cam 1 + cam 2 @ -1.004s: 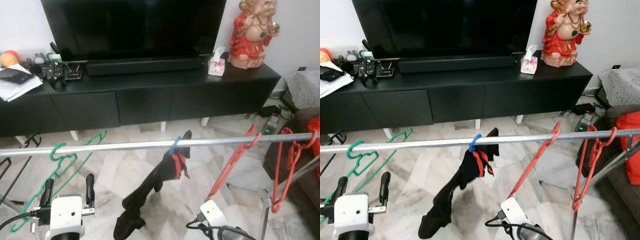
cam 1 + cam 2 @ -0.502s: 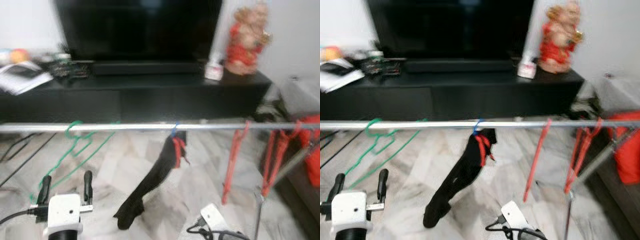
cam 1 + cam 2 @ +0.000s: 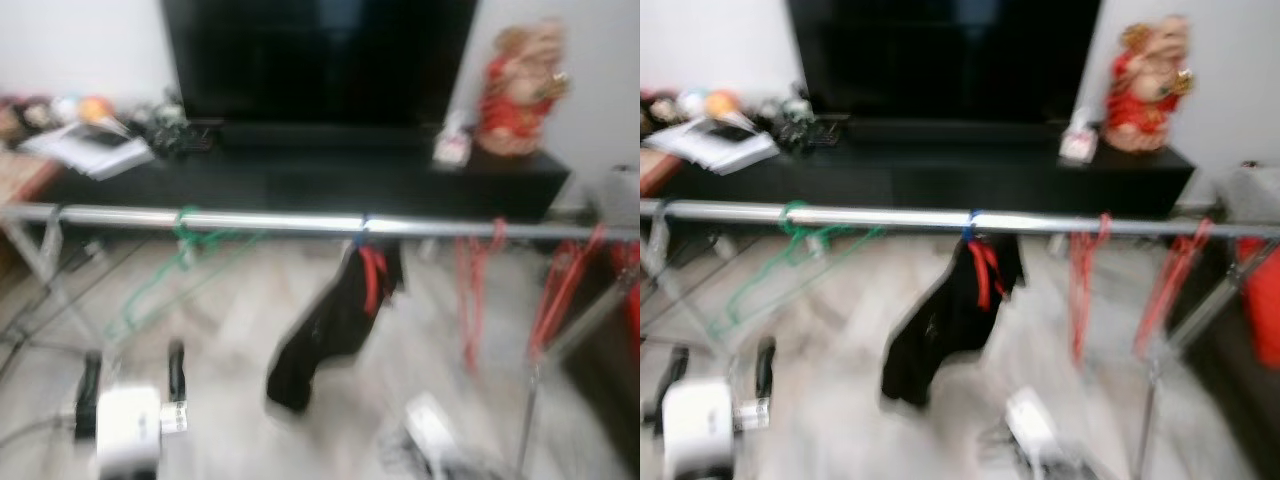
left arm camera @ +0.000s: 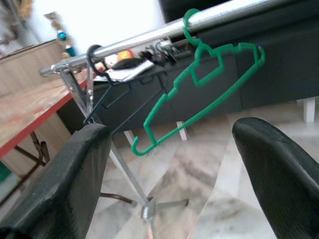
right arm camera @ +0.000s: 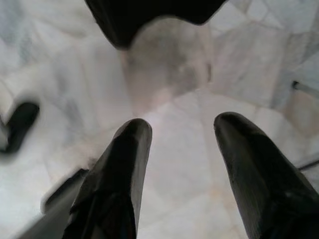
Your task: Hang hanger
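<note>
- green hanger (image 3: 178,262) in the left eye view: hooked over the silver rail (image 3: 300,222), left of a black garment (image 3: 335,322) on a blue hook; red hangers (image 3: 470,290) hang further right. the left gripper (image 3: 132,370) sits low beneath it, fingers spread and empty (the picture is blurred).
- right eye view: same layout; a black tv cabinet (image 3: 940,180) stands behind the rail.
- left wrist view: the hanger tilts on the rail, between the two spread fingers (image 4: 65,184). it looks already hung, so the sensible move is to keep clear of it.
- right wrist view: the right gripper (image 5: 179,164) points at marble floor (image 5: 169,124), fingers apart, nothing between them.
</note>
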